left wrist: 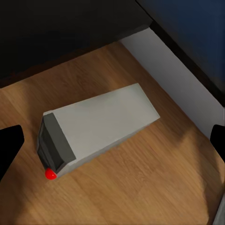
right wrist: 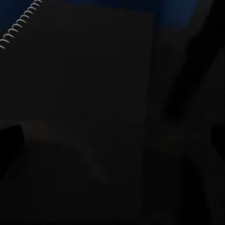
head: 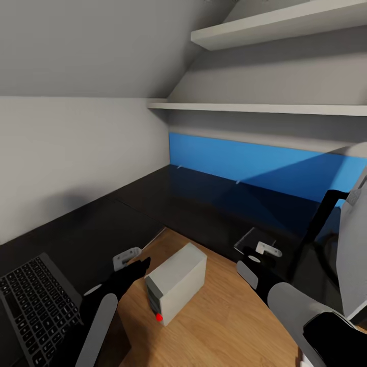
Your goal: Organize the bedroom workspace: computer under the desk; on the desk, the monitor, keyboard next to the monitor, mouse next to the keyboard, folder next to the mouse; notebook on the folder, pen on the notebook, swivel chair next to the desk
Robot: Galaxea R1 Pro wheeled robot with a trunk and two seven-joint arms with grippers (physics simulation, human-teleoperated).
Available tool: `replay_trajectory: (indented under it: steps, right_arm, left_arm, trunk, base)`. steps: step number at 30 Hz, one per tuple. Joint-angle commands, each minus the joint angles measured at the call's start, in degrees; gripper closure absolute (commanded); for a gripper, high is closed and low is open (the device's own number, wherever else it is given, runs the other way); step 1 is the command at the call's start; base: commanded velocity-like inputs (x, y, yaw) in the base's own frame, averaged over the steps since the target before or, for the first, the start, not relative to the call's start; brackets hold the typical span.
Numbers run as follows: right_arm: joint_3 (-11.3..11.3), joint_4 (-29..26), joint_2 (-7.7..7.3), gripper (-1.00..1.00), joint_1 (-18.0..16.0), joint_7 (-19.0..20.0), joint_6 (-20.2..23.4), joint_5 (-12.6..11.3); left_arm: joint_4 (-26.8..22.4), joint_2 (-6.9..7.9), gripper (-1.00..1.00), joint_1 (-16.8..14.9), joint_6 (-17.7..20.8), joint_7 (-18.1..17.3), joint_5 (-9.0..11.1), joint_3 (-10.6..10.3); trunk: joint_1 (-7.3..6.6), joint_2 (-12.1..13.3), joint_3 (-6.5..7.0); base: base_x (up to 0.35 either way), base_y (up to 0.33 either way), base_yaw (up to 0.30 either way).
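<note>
Computer [head: 177, 283] lies tipped on the wood floor just off the desk [head: 168, 204] edge, long axis running toward the desk. Left end effector [head: 133, 261] hovers directly above it, nearer arm, spread wide, empty.

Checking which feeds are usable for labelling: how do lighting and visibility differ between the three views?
Head view: evenly lit, a diagonal shadow crossing the blue panel, the desk glossy black. Left wrist view: bright and sharp, the computer casting a soft shadow on the wood floor. Right wrist view: almost black, a white spiral binding the one clear detail.
</note>
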Motion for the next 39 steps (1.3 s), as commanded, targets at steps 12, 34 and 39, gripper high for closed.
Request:
replay_trajectory:
  steps: [12, 34, 39]
  right_arm:
    - [0.21, 1.62, -0.06, -1.0, -0.01, -0.22, -0.51, -1.53]
    - [0.32, 1.62, 0.03, -1.0, -0.01, -0.14, -0.64, -1.4]
    - [0.51, 1.55, 0.08, -1.0, -0.01, -0.1, -0.84, -1.24]
  left_arm:
    - [-0.06, -0.04, -1.0, -0.04, 0.12, 0.56, 0.58, -0.03]
    - [0.02, -0.09, -1.0, -0.04, 0.12, 0.56, 0.64, -0.05]
    - [0.11, 0.01, -1.0, -0.04, 0.05, 0.56, 0.58, -1.82]
  trunk:
    - [-2.64, 4.8, 2.09]
    - [-7.47, 13.63, 6.04]
    - [-8.35, 15.23, 6.76]
  base:
    - [0.0, 0.0, 0.0]
    - [0.0, 0.0, 0.0]
    - [0.0, 0.0, 0.0]
